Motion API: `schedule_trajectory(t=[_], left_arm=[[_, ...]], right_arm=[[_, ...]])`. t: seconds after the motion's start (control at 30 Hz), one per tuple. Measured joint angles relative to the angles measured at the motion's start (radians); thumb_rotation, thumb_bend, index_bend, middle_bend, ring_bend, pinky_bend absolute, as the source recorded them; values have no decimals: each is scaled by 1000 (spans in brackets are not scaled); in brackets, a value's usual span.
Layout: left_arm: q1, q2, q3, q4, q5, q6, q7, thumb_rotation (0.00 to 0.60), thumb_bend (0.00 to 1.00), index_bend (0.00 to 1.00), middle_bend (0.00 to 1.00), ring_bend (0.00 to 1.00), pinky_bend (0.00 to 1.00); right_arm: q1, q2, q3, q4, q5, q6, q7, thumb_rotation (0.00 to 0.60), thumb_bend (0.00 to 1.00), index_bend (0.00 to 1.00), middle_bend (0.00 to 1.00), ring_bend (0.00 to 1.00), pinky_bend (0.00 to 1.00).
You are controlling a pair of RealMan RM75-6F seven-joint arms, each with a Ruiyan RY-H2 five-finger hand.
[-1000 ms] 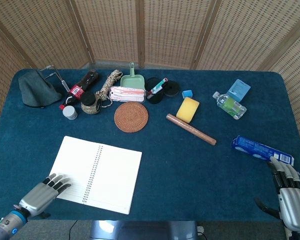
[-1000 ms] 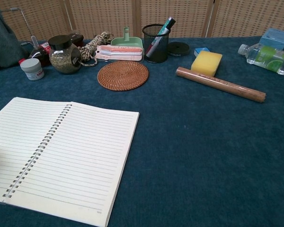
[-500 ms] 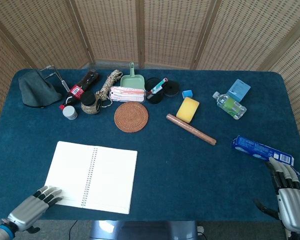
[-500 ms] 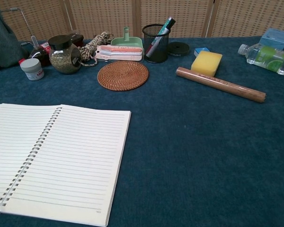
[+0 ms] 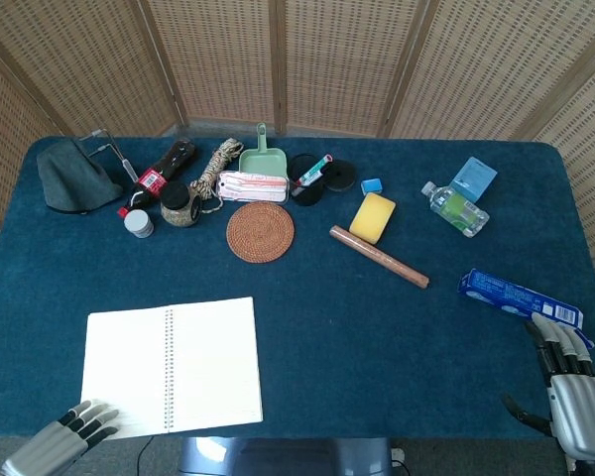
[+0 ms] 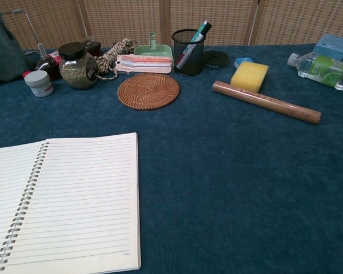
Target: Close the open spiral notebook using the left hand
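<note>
Notebook pages, white and lined on a wire spiral [image 5: 169, 368], lay open at the blue table's [image 5: 377, 337] near-left edge. Left hand [image 5: 64, 441] rested fingertips on its corner, fingers spread, holding nothing; right hand [image 5: 567, 392] lay empty, fingers extended.

The blue table [image 5: 337, 327] is carrying the open notebook [image 5: 171, 367] at lower left and a wicker coaster [image 5: 260, 232] at upper center.

Spiral notebook [image 5: 171, 368] — dragged toward 7 o'clock, rotated counterclockwise, spine now near upright. Left hand [image 5: 64, 439] — withdrawn toward 7 o'clock, fingertips at page's near corner.
</note>
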State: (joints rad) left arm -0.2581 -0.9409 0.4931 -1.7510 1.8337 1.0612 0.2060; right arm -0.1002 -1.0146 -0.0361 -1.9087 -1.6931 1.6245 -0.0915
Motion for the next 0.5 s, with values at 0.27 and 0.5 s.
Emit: schedule_trajectory(t=[0.27,0.5], left_arm=[[22,-7,8,33,67,60,-47,600,44,129,103,0,0],[51,-35,-1,140,134,171,-125,600,46,120,77,0,0]], right_arm=[[2,-2,0,0,2,-4,-4,600,195,0,0,0,0],[1,-2,-1,0,-1,-3,-4,600,195,0,0,0,0]])
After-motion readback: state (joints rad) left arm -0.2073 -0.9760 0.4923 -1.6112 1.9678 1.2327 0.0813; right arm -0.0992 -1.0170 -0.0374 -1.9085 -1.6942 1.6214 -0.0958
